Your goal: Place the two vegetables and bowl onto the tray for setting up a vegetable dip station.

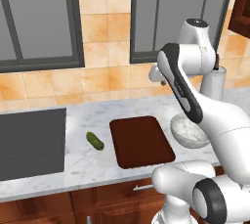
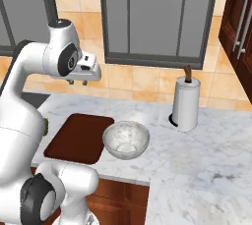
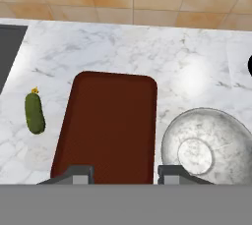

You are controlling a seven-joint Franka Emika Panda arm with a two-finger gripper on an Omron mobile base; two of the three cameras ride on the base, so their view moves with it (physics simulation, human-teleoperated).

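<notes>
1. Claw (image 3: pixel 123 174): raised above the tray, fingers apart, holding nothing.
2. Tray (image 3: pixel 110 126): bare, flat on the marble tabletop (image 3: pixel 197 67).
3. Bowl (image 3: pixel 209 145): on the tabletop, just beside the tray's right edge.
4. Cucumber (image 3: pixel 34 113): on the tabletop, left of the tray, between tray and cooktop (image 1: pixel 31 142).
5. Canister (image 2: pixel 186 103): white, behind the bowl.

**Marble worktop and what rests on it**

The white-grey marble worktop (image 1: pixel 93 162) carries the dark reddish-brown tray (image 1: pixel 140 141) — flat, nothing on it. The cucumber (image 1: pixel 94 140) lies apart on the tray's left; the speckled bowl (image 1: pixel 187 131) sits just beside its right edge. A white canister (image 2: pixel 186 103) stands behind the bowl — a dark cooktop lies flat far left.
</notes>
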